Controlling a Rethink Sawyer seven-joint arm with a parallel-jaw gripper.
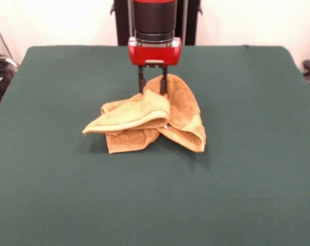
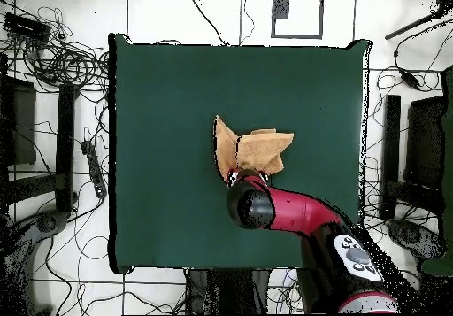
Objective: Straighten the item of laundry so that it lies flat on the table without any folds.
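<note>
The table [image 1: 52,195] was a broad rectangle covered in dark green cloth, its surface smooth and even out to the rounded corners. The only thing lying on it was a mustard-yellow terry hand towel [image 1: 139,123], crumpled near the middle. The towel sat bunched in overlapping folds, with one paler flap draped over the darker layers beneath and a raised hump on its far side. In the overhead view its corners splayed outward.

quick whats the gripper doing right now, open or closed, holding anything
Gripper: open, holding nothing, jaws at a raised fold at the towel's far edge, the rest crumpled on the table.
</note>
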